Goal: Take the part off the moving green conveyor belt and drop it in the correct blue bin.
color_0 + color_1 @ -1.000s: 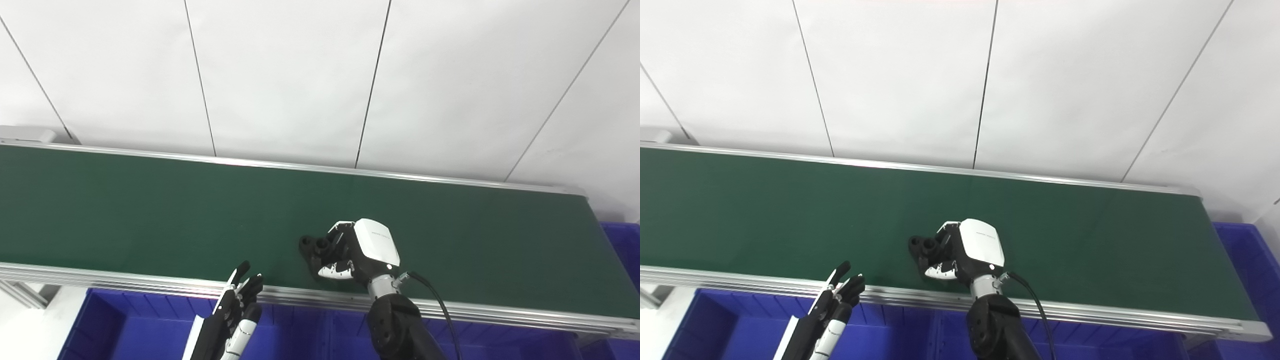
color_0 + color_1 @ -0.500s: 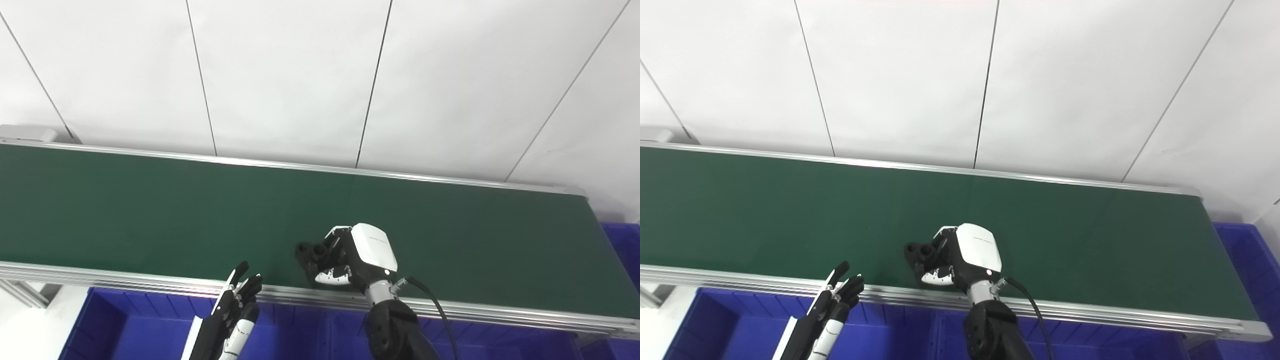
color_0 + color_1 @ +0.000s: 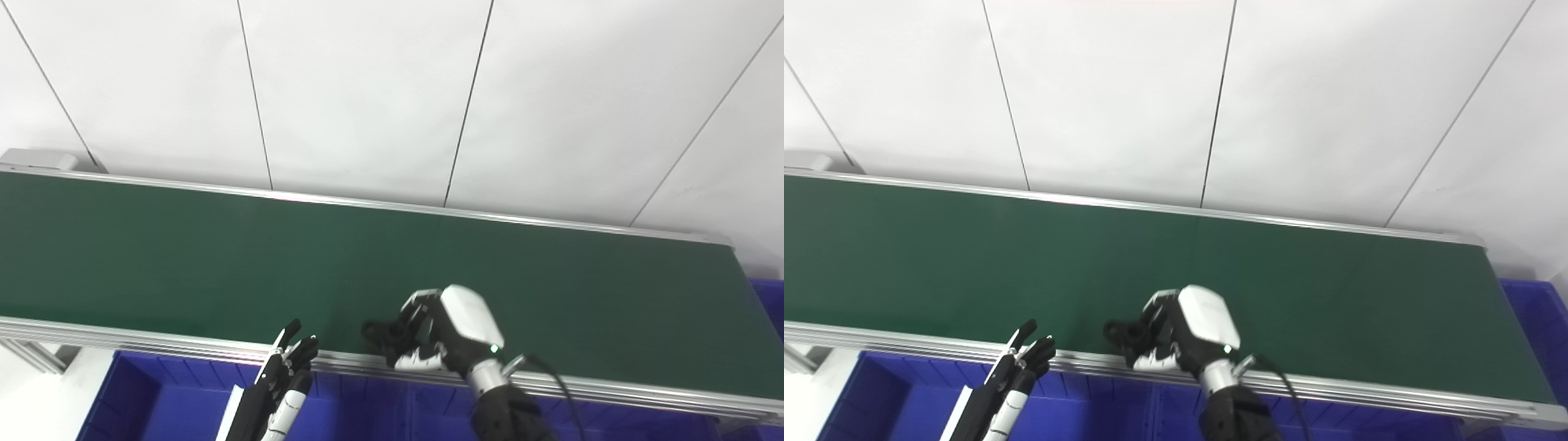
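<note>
A black part [image 3: 378,334] with round holes sits in my right hand [image 3: 444,331], which is shut on it over the near edge of the green conveyor belt [image 3: 184,257]. In the right eye view the same part [image 3: 1123,334] sticks out left of the right hand [image 3: 1185,334]. My left hand [image 3: 282,383] hangs open below the belt's near rail, fingers pointing up, over a blue bin [image 3: 165,404]. It holds nothing.
An aluminium rail [image 3: 153,343] runs along the belt's near side, and another along the far side. Blue bins [image 3: 888,404] line up below the belt; another blue bin [image 3: 1543,318] stands at the belt's right end. A white panelled wall is behind.
My right hand has drawn the black part a short way toward me, to the near rail. The camera has shifted slightly. The left hand has barely moved.
</note>
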`<state>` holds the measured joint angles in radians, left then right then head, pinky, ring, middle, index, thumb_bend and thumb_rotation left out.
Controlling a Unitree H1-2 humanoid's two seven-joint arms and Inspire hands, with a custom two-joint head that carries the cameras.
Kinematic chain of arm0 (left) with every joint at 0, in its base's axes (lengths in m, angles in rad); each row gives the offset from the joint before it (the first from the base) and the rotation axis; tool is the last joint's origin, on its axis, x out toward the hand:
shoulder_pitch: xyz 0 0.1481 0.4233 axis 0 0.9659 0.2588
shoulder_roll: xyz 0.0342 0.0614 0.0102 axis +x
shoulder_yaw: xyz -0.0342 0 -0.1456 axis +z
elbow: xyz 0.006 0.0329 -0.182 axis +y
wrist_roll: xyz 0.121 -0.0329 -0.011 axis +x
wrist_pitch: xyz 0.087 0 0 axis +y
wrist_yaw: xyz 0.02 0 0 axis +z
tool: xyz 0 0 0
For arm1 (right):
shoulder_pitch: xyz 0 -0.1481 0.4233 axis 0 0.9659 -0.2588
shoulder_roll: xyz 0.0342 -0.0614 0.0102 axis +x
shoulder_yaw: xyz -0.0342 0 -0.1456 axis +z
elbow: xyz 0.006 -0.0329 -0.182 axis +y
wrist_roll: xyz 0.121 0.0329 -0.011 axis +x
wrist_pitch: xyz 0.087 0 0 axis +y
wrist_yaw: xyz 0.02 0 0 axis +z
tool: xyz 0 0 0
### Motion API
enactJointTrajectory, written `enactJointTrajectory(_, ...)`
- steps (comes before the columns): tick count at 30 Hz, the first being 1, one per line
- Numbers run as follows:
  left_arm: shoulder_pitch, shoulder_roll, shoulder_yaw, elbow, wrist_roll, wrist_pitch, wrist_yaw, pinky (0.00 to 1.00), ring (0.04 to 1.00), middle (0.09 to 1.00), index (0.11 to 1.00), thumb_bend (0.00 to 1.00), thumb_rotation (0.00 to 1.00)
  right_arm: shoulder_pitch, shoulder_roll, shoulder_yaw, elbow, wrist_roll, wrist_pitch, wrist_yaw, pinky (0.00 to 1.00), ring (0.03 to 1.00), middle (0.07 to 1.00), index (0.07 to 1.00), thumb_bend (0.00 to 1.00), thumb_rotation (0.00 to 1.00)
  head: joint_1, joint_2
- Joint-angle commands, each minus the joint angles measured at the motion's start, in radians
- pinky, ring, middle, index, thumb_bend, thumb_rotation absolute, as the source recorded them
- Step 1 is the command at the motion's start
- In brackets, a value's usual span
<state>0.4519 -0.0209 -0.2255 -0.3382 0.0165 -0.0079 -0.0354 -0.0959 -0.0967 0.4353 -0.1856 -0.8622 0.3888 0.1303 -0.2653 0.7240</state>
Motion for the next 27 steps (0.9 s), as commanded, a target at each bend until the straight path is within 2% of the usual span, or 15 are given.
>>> enactJointTrajectory(1, -0.004, 0.001, 0.005, -0.032, -0.007, -0.002, -0.007, 0.9, 0.887, 0.881, 0.956, 0.49, 0.79, -0.001, -0.002, -0.001, -0.069, -0.023, 0.005, 0.015, 0.14, 0.201, 0.469, 0.485, 0.53, 0.0, 0.001, 0.001)
enactJointTrajectory(11, -0.014, 0.007, 0.02, -0.048, -0.031, 0.03, -0.019, 0.91, 0.897, 0.892, 0.96, 0.5, 0.78, 0.104, -0.025, -0.009, -0.255, -0.089, 0.006, 0.099, 0.15, 0.205, 0.47, 0.484, 0.53, 0.0, -0.067, 0.017)
enactJointTrajectory(16, -0.019, 0.01, 0.032, -0.064, -0.059, 0.052, -0.032, 0.93, 0.907, 0.897, 0.973, 0.44, 0.78, 0.17, -0.036, -0.024, -0.342, -0.145, 0.019, 0.164, 0.15, 0.205, 0.47, 0.484, 0.53, 0.0, -0.09, 0.031)
enactJointTrajectory(22, -0.035, 0.025, 0.056, -0.087, -0.086, 0.096, -0.039, 0.95, 0.902, 0.888, 0.965, 0.44, 0.79, 0.312, -0.046, -0.044, -0.441, -0.172, 0.0, 0.207, 0.14, 0.194, 0.469, 0.484, 0.53, 0.0, -0.141, 0.065)
enactJointTrajectory(27, -0.058, 0.044, 0.077, -0.106, -0.106, 0.135, -0.044, 0.94, 0.9, 0.883, 0.955, 0.44, 0.79, 0.418, -0.04, -0.051, -0.474, -0.217, -0.015, 0.213, 0.15, 0.211, 0.47, 0.485, 0.53, 0.0, -0.179, 0.099)
